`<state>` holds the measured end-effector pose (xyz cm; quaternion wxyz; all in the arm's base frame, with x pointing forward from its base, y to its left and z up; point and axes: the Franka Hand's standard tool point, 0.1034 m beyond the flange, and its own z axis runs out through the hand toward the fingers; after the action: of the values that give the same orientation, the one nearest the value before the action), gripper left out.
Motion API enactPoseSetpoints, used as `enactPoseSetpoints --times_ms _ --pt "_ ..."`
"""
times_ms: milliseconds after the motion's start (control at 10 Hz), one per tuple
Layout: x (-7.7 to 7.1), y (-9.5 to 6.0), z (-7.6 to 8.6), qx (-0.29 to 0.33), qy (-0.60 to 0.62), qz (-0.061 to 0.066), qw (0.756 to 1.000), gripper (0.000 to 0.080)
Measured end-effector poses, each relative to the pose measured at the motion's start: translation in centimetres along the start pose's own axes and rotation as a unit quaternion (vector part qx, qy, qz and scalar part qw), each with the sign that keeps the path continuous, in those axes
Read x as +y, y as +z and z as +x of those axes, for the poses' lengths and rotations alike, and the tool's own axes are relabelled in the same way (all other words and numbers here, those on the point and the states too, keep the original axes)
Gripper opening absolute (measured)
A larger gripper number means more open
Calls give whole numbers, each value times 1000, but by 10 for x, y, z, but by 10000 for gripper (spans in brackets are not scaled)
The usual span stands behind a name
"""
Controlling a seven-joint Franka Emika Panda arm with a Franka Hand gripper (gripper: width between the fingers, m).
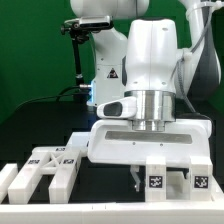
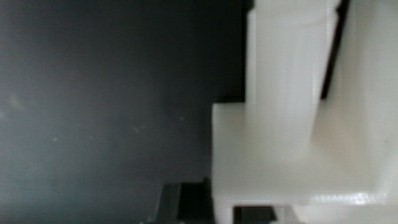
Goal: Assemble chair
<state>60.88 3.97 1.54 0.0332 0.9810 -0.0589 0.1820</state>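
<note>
The chair lies as loose matte white parts with black-and-white tags. In the exterior view, several slabs [image 1: 50, 168] lie at the lower left, and blocks with tags [image 1: 156, 180] stand at the lower right. My gripper [image 1: 142, 178] hangs low right beside those blocks; one thin pale grey finger [image 1: 135, 178] shows, the other is hidden. In the wrist view a white chair part with an upright post [image 2: 294, 60] and a block base [image 2: 276, 150] fills the right half of the frame very close to the camera. One dark finger [image 2: 185, 203] stands against its edge. Whether the jaws clamp it is not visible.
The black table [image 2: 89, 110] lies beside the part. The large white robot body [image 1: 150, 60] fills the middle of the exterior view. A black stand with cables [image 1: 78, 50] stands at the back against a green backdrop.
</note>
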Motion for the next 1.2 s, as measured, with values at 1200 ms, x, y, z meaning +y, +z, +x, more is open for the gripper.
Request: enactPoseSetpoints --times_ms 1200 --pt "74 -32 -18 -41 -72 0 997 34"
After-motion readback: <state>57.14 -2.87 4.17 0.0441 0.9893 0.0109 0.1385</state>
